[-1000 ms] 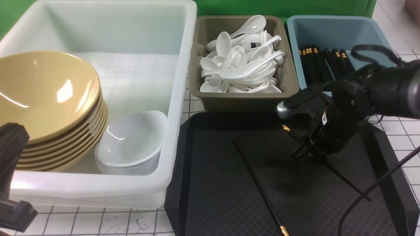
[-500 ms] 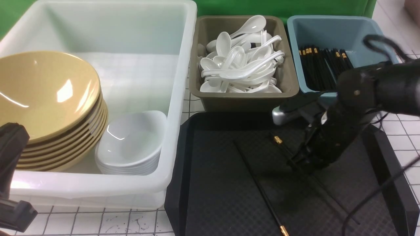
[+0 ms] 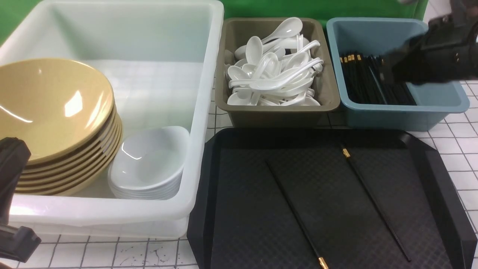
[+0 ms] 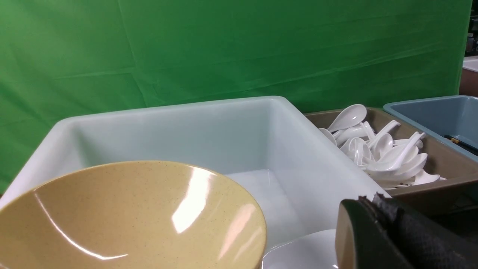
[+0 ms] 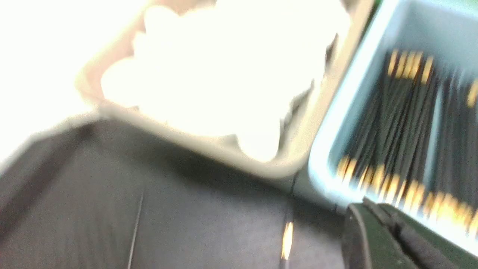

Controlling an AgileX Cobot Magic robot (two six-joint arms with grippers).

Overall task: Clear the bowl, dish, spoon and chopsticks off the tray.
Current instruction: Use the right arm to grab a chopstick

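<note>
Holding only two thin black gold-banded chopsticks [image 3: 295, 213], lying apart, the large black diamond-textured plastic tray [image 3: 246, 209] seems nearly cleared, while the blurred right gripper [image 3: 396, 65], its jaws closed, hangs beyond the tray's far right corner.

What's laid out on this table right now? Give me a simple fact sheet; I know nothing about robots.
tray: black, holds only the two chopsticks
chopsticks: lying apart on the tray, not touching
white tub: stack of yellow bowls beside stack of white dishes
olive bin: heap of white spoons
blue bin: many black sticks
right claw: blurred, above the blue bin; shut
left claw: near the white tub; shut
</note>
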